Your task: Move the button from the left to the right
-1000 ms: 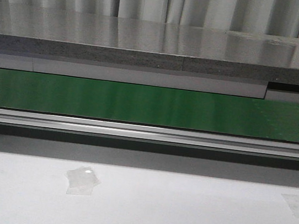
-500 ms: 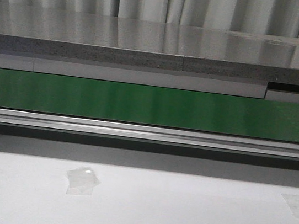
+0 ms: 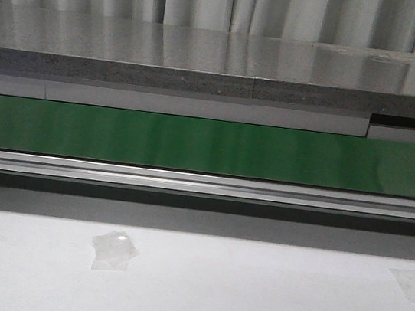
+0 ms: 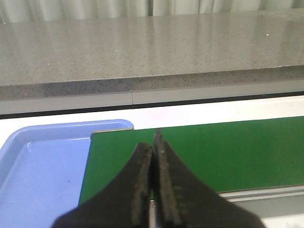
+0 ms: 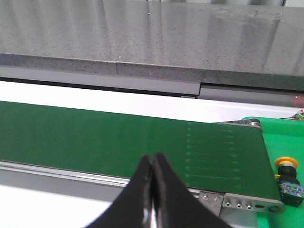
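Pressing its fingers together on nothing, the right gripper (image 5: pixel 152 164) hovers before the green belt (image 5: pixel 118 142); only its camera shows the button (image 5: pixel 288 178), well apart past the belt's end. The left gripper (image 4: pixel 154 152), likewise closed and empty, has a blue tray (image 4: pixel 38 166) beside it.

One button (image 5: pixel 288 174), one tray (image 4: pixel 33 175), two hands (image 4: pixel 153 156) (image 5: pixel 153 167)

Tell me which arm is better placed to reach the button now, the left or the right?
Probably the right. Only the right wrist view shows the button, standing on the light green surface just past the belt's end. The left wrist view shows only a blue tray and belt. Both pincers, right and left, are shut and empty.
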